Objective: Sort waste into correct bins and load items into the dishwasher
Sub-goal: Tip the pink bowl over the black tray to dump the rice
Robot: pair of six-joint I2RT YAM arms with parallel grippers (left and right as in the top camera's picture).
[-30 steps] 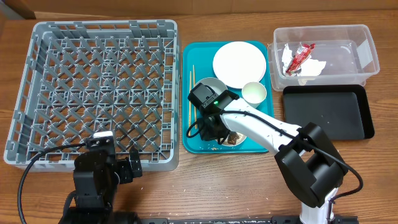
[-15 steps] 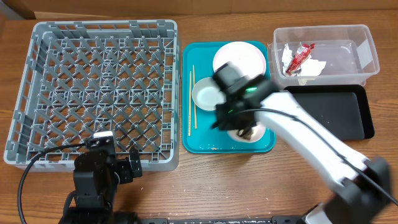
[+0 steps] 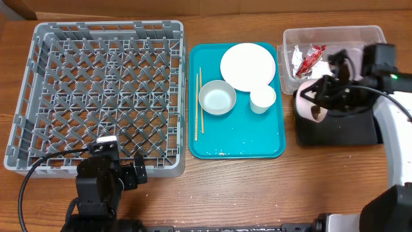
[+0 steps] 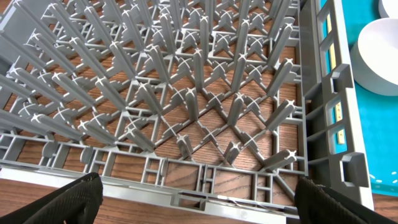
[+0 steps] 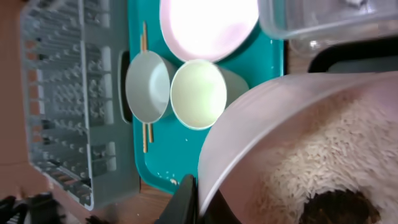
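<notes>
My right gripper is shut on the rim of a pale bowl, held tilted over the left end of the black tray. In the right wrist view the bowl holds white rice and a brown lump, with my finger on its rim. The clear tub holds the red-and-white wrapper and white paper. The plate, another bowl, the cup and the chopsticks lie on the teal tray. My left gripper is open by the rack.
A few rice grains lie near the teal tray's front edge. The grey rack's front wall runs just ahead of my left fingers. Bare wooden table lies in front of the trays.
My right arm has swung right from the teal tray to the black tray, carrying the rice bowl. The second bowl and cup now show uncovered. The left arm has not moved.
</notes>
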